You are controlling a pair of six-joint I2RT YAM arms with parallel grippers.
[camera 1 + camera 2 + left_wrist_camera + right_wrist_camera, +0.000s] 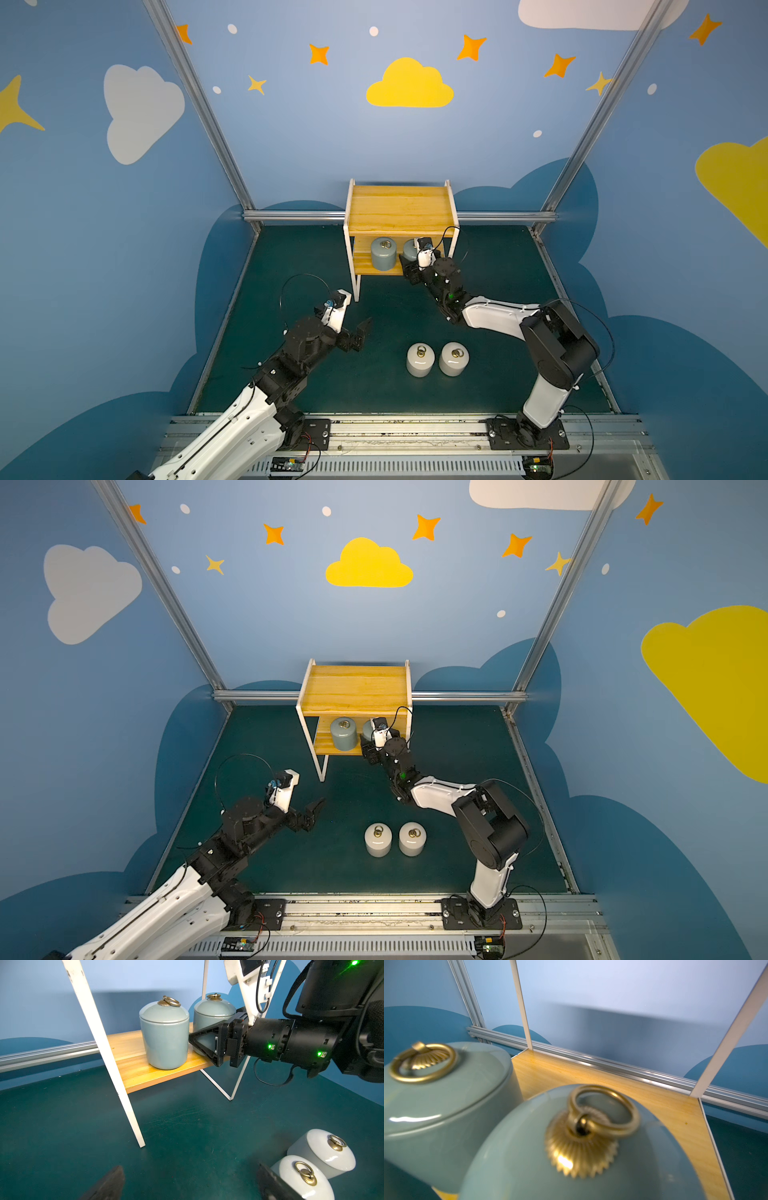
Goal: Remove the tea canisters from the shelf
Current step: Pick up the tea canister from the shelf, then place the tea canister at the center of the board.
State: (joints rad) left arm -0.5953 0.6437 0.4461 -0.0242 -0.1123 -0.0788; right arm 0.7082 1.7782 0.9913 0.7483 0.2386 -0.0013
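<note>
In both top views two white canisters stand on the table, and two grey-blue canisters sit on the shelf's lower board. Our left gripper hangs released.

From the left wrist, our right gripper flanks the right grey-blue canister. Whether it is clamped, we cannot tell.

The right wrist shows slick glaze. We judge the canister heavy and breakable, so hold the body, not the ring.

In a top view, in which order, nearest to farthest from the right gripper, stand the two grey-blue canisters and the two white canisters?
1. Right grey-blue canister, on the shelf, between the fingers of the right gripper.
2. Left grey-blue canister, beside it on the shelf.
3. The two white canisters, on the table: too close to rank apart.
</note>
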